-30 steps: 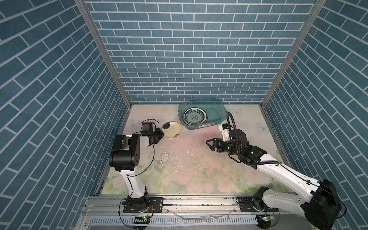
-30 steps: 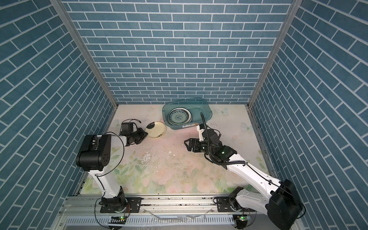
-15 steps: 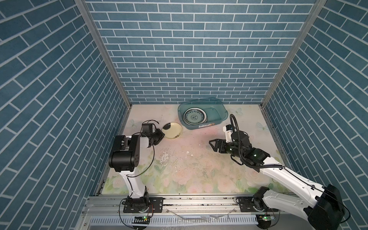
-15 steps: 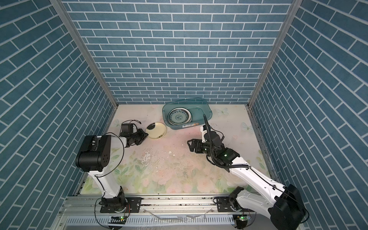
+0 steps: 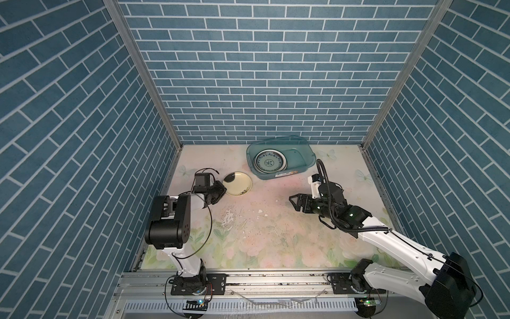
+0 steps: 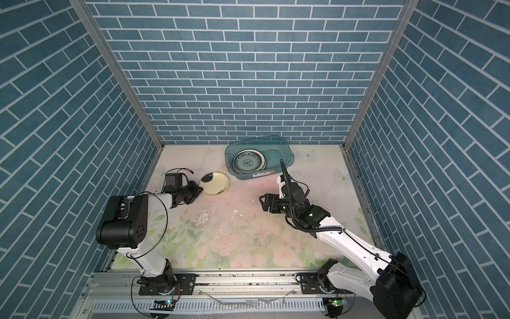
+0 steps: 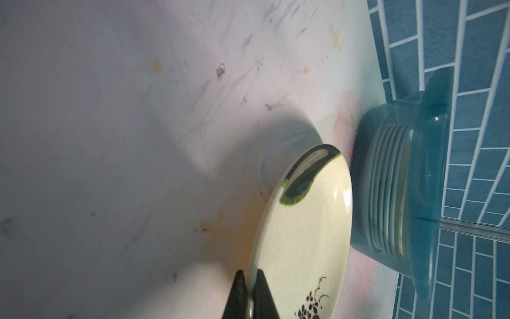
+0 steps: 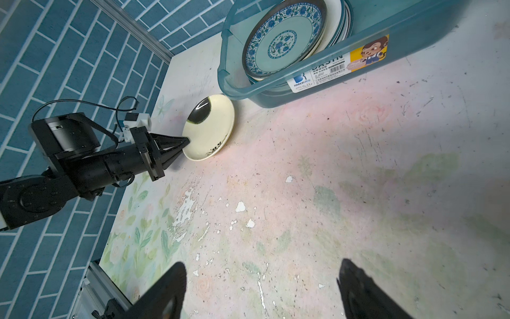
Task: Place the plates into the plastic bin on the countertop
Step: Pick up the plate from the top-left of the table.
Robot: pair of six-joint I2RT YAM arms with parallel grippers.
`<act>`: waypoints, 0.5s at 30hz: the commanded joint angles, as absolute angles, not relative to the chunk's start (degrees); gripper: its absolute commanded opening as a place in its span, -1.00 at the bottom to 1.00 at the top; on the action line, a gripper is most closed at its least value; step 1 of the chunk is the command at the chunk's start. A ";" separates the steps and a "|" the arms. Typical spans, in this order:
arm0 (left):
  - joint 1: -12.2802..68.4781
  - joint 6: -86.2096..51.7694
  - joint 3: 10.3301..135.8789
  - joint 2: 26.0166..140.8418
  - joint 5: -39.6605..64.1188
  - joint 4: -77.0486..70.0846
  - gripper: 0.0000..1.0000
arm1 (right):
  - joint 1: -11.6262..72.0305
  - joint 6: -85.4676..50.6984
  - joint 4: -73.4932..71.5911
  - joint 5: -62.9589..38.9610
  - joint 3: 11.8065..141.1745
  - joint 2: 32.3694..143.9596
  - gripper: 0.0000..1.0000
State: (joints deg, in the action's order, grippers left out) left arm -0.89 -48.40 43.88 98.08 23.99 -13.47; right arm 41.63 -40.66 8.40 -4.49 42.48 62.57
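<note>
Countertop (image 5: pixel 276 221): left gripper (image 7: pixel 249 276) pinches plate (image 7: pixel 303 234); wrist view shows bin (image 7: pixel 425 154)'s stack (image 7: pixel 389 190) edgewise

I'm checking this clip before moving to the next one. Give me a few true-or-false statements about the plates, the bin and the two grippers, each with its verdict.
1. The left gripper is shut on the rim of the pale yellow plate. True.
2. The right gripper holds a plate. False: its jaws are open and empty above the countertop.
3. The teal patterned plate lies on top of the stack in the plastic bin. True.
4. The pale yellow plate is already inside the plastic bin. False: it is outside the bin, beside its end wall.
</note>
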 commanded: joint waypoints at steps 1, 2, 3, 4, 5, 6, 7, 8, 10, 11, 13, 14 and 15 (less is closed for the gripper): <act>-0.79 -46.96 43.59 93.86 22.16 -11.45 -1.00 | 41.74 -41.13 8.43 -4.31 44.38 62.59 0.73; -0.79 -46.69 43.72 92.78 21.81 -10.70 -1.00 | 41.70 -41.27 8.44 -4.31 44.30 62.57 0.73; -0.79 -46.39 43.79 91.96 21.58 -10.09 -1.00 | 41.66 -41.27 8.37 -4.31 44.30 62.48 0.73; -0.79 -46.30 43.92 91.21 21.53 -9.71 -1.00 | 41.66 -41.27 8.35 -4.31 44.30 62.45 0.73; -0.79 -46.17 44.03 90.46 21.53 -9.30 -1.00 | 41.66 -41.23 8.35 -4.31 44.30 62.39 0.73; -0.79 -46.14 44.05 89.75 21.47 -8.98 -1.00 | 41.71 -41.22 8.26 -4.31 44.30 62.30 0.73; -0.79 -46.14 44.04 89.29 21.49 -8.72 -1.00 | 41.70 -41.25 8.11 -4.14 44.30 62.23 0.73; -0.75 -46.24 44.10 88.61 21.50 -8.50 -1.00 | 41.68 -41.30 8.17 -3.98 44.29 62.08 0.73; -0.70 -46.40 43.98 87.36 21.45 -8.36 -1.00 | 41.68 -41.14 8.17 -3.70 44.21 61.90 0.73; -0.62 -46.54 43.95 86.70 21.37 -8.26 -1.00 | 41.73 -41.15 8.09 -3.58 44.21 61.82 0.73; -0.46 -46.52 44.04 85.49 21.34 -7.84 -1.00 | 41.66 -41.22 7.87 -3.25 44.03 61.57 0.73; -0.29 -46.50 44.20 85.11 21.27 -7.66 -1.00 | 41.68 -41.22 7.87 -3.13 43.96 61.59 0.73; -0.03 -46.43 44.34 84.69 21.27 -7.48 -1.00 | 41.60 -41.22 7.73 -3.01 43.95 61.52 0.73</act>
State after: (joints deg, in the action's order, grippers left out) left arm -0.60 -47.11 43.68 86.41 21.67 -8.25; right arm 41.63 -40.66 8.34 -4.23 42.48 62.43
